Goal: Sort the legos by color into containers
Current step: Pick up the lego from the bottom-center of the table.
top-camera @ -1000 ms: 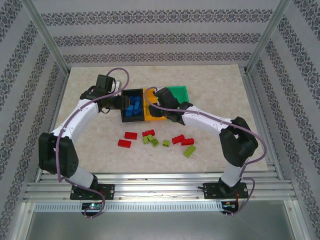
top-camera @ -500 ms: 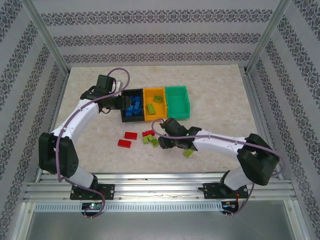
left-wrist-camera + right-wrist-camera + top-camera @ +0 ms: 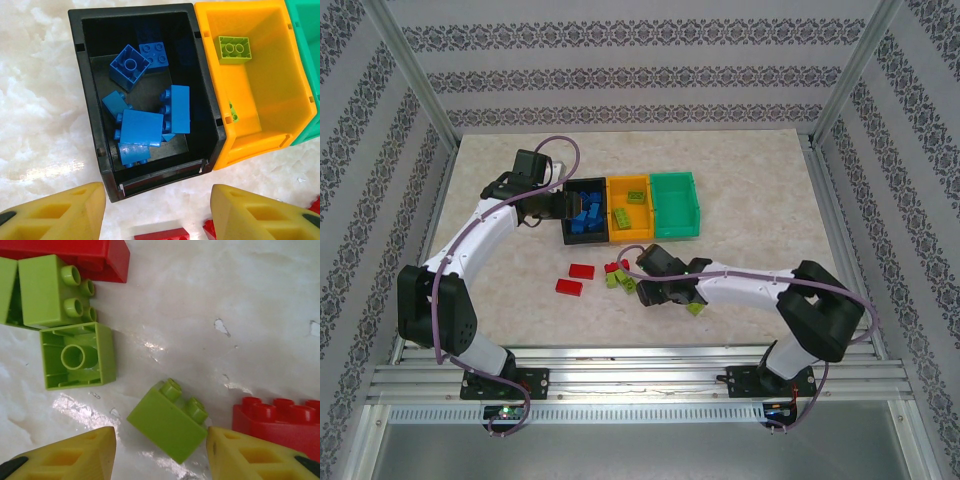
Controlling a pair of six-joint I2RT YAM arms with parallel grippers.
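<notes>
We start with the table (image 3: 750,170), which both arms reach across. Our left arm (image 3: 480,232) stretches up the left side. Our right arm (image 3: 750,285) lies low across the near middle.

Three bins stand in a row, side against side, past the centre. The black bin (image 3: 567,225) is on the left, the orange bin (image 3: 632,237) is in the middle and the green bin (image 3: 675,228) is on the right.

Our left gripper (image 3: 157,200) hovers just beside the black bin's left end. Its jaws are well apart and it holds nothing.

Our right gripper (image 3: 161,450) is down among the loose legos with its jaws parted. It straddles a green lego (image 3: 167,420) that lies tipped on the table, studs pointing sideways. There is a thin gap on one side. The other finger sits at the brick's corner, and we cannot tell whether it touches. The brick is not clamped.

Blue legos (image 3: 142,127) lie heaped in the black bin. The orange bin holds a green brick (image 3: 234,49) at its far end, and part of another shows by the wall next to the black bin.

On the table, two flat red legos (image 3: 582,271) lie left of the right gripper. Just beside that gripper is a small cluster: an upturned green brick (image 3: 77,355), another green one (image 3: 50,290), a red brick (image 3: 75,255) beyond them, and a second red brick (image 3: 280,420) on the other side.
</notes>
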